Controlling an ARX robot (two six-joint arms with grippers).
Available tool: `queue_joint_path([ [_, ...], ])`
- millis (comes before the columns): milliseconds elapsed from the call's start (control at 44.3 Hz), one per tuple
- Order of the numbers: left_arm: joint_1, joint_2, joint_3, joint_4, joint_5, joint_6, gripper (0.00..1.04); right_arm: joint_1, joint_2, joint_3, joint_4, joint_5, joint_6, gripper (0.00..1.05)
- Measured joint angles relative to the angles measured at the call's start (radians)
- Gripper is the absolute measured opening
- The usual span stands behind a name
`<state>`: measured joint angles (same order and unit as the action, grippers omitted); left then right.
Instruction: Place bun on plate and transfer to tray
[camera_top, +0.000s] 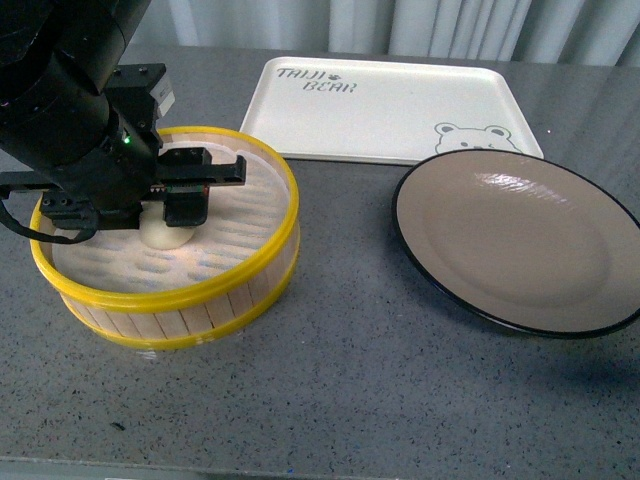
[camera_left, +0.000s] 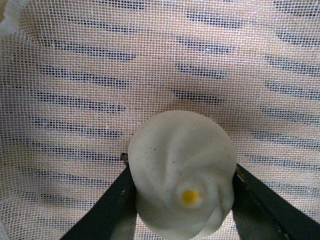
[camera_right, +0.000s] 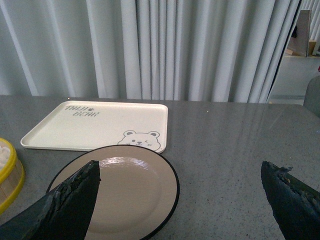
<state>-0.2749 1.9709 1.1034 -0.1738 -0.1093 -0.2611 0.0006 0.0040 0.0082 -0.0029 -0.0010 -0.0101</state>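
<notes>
The white bun (camera_left: 182, 172) with its yellow dot sits on the mesh liner inside the bamboo steamer (camera_top: 250, 290). My left gripper (camera_left: 182, 200) is shut on the bun, one black finger on each side of it. In the front view the bun (camera_top: 163, 236) shows just below the left gripper (camera_top: 170, 215). The taupe plate (camera_top: 520, 235) with a black rim lies on the table at the right, empty. The cream tray (camera_top: 390, 105) with the bear face lies behind it, empty. My right gripper (camera_right: 180, 190) is open above the table, beside the plate (camera_right: 135, 190), with the tray (camera_right: 100, 125) beyond.
The steamer's yellow rim (camera_top: 285, 215) rings the left gripper closely. Grey curtains (camera_right: 175, 45) hang behind the table. The steamer's edge (camera_right: 7, 172) shows in the right wrist view.
</notes>
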Motion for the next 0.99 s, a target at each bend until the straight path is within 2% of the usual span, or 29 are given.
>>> queue_joint_path([
  [45, 0.0, 0.0, 0.0, 0.001, 0.0, 0.0, 0.4, 0.0, 0.0, 0.0, 0.0, 0.0, 0.0, 0.96],
  [90, 0.0, -0.001, 0.0, 0.001, 0.001, -0.003, 0.29, 0.0, 0.0, 0.0, 0.0, 0.0, 0.0, 0.96],
  [226, 0.003, -0.021, 0.0, 0.0, 0.013, -0.008, 0.12, 0.0, 0.0, 0.0, 0.0, 0.0, 0.0, 0.96],
  [294, 0.005, -0.047, 0.002, -0.006, 0.027, -0.015, 0.07, 0.0, 0.0, 0.0, 0.0, 0.0, 0.0, 0.96],
  [474, 0.001, -0.148, 0.034, -0.023, 0.092, -0.058, 0.06, 0.0, 0.0, 0.0, 0.0, 0.0, 0.0, 0.96],
  [610, -0.035, -0.174, 0.059, -0.028, 0.142, -0.092, 0.06, 0.0, 0.0, 0.0, 0.0, 0.0, 0.0, 0.96],
  [994, -0.233, -0.013, 0.209, 0.011, 0.253, -0.219, 0.06, 0.0, 0.0, 0.0, 0.0, 0.0, 0.0, 0.96],
])
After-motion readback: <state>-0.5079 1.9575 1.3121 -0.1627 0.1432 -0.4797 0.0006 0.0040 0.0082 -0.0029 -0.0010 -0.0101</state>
